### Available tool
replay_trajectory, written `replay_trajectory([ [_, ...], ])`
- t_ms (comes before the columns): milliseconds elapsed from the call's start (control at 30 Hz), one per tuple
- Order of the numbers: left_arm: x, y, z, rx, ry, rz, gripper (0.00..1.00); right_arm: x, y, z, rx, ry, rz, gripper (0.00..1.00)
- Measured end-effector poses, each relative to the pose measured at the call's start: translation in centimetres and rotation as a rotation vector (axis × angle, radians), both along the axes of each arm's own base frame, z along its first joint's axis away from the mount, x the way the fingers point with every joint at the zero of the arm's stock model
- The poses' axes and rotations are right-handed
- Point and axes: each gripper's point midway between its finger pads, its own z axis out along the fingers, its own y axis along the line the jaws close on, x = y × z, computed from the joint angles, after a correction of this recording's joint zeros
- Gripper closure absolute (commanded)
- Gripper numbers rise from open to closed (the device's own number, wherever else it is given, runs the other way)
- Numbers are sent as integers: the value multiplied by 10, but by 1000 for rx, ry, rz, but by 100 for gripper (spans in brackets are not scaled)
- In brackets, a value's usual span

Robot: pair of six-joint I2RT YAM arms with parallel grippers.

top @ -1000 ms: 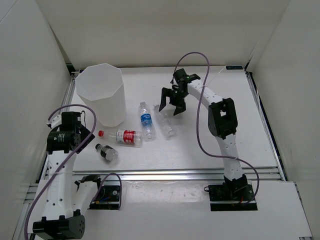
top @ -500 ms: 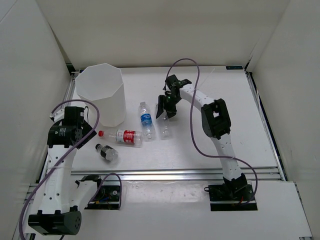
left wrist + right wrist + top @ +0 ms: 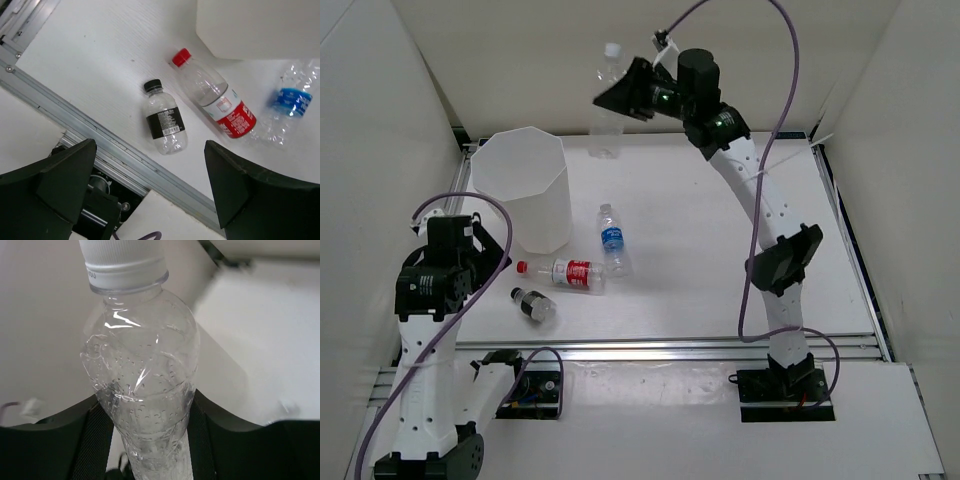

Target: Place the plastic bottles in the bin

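The right pincer (image 3: 612, 100) is closed on the unlabelled bottle (image 3: 609, 70). Its two fingers (image 3: 97, 440) are pressed against opposite sides of the middle of the body, and the white cap is pointed up and away from the pincer. Bottle and pincer are held high above the surface (image 3: 700, 270). The bin (image 3: 535, 215) stands below this pincer and towards its left. In the overhead view the bottle is seen beside the bin's rim rather than over its opening.

The left pincer (image 3: 155, 200) is spread wide, with nothing held between its fingers. It hangs above the surface. Three bottles are lying on their sides below and ahead of it. The short bottle with the dark label (image 3: 162, 125) is nearest, about midway between the two fingers. The red-capped bottle (image 3: 215, 102) is just beyond it, towards the right finger. The blue-labelled bottle (image 3: 287, 107) is farther to the right, touching or nearly touching the base end of the red-capped bottle. The bin's wall is seen farthest ahead of this pincer, close to the red cap.
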Motion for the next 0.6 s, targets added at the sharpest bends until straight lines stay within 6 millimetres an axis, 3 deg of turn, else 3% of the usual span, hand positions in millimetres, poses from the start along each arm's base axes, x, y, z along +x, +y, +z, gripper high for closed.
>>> replay_trajectory([
  [33, 0, -2, 1, -7, -1, -17, 0, -9, 10, 33, 64, -85, 14, 79],
  [100, 1, -8, 2, -21, 1, -61, 0, -29, 31, 81, 167, -210, 31, 83],
  [167, 1, -15, 1, -33, 10, -112, 0, -50, 53, 108, 240, -291, 48, 84],
  [267, 2, -25, 2, -49, 20, -185, 0, -69, 93, 117, 315, -355, 66, 74],
  [333, 6, -32, 6, -46, 20, -232, 0, -71, 118, 104, 331, -378, 72, 63],
  [400, 10, -37, 9, -40, 25, -271, 0, -64, 141, 75, 300, -387, 64, 49],
  [433, 12, -39, 10, -37, 28, -285, 0, -60, 149, 60, 280, -387, 60, 25],
  [500, 15, -43, 8, -34, 43, -308, 0, -50, 162, 27, 224, -376, 53, 0],
  [600, 18, -46, 4, -32, 68, -326, 0, -36, 168, -8, 140, -381, 33, 0],
])
